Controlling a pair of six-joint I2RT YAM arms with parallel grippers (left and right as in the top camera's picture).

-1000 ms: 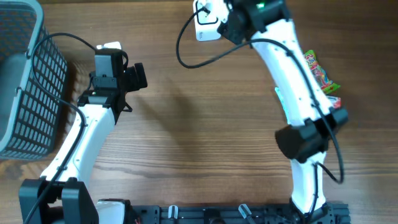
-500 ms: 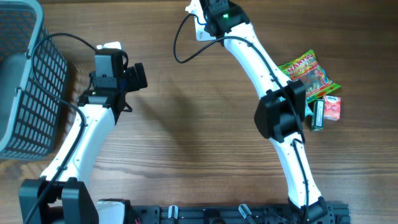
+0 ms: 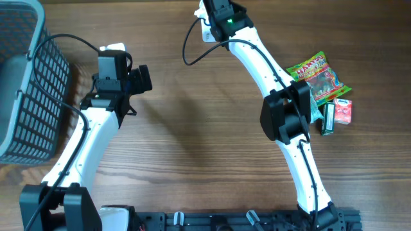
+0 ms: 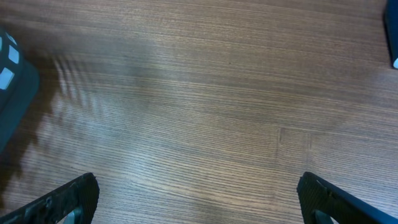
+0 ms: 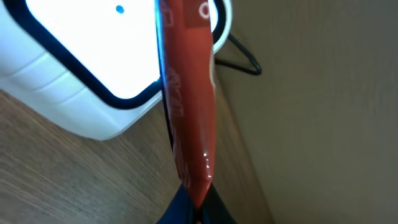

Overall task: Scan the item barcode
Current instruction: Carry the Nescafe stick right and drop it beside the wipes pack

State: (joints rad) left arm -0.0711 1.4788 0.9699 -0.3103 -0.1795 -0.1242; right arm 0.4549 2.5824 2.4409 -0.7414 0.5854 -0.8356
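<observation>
The red packet (image 5: 186,106) hangs edge-on right in front of the scanner (image 5: 81,68), overlapping the right edge of its bright white window in the right wrist view. The right fingers (image 5: 174,211) are pressed together on the packet's lower end, pinching it so it stands almost upright beside the scanner's white housing. A thin black cable (image 5: 239,53) loops out just behind the scanner.

From overhead, the scanner (image 3: 207,29) sits at the far edge of the tabletop (image 3: 192,141), and the right arm stretches all the way out to it. Well to the right of the scanner and nearer the robot lie a gummy bag (image 3: 318,76), a small pink box (image 3: 343,110) and a green box (image 3: 327,120), close together. Well to the left of the scanner, the left fingers (image 4: 68,200) are spread wide above bare wood, gripping nothing. Further left still stands a grey mesh basket (image 3: 32,96).
</observation>
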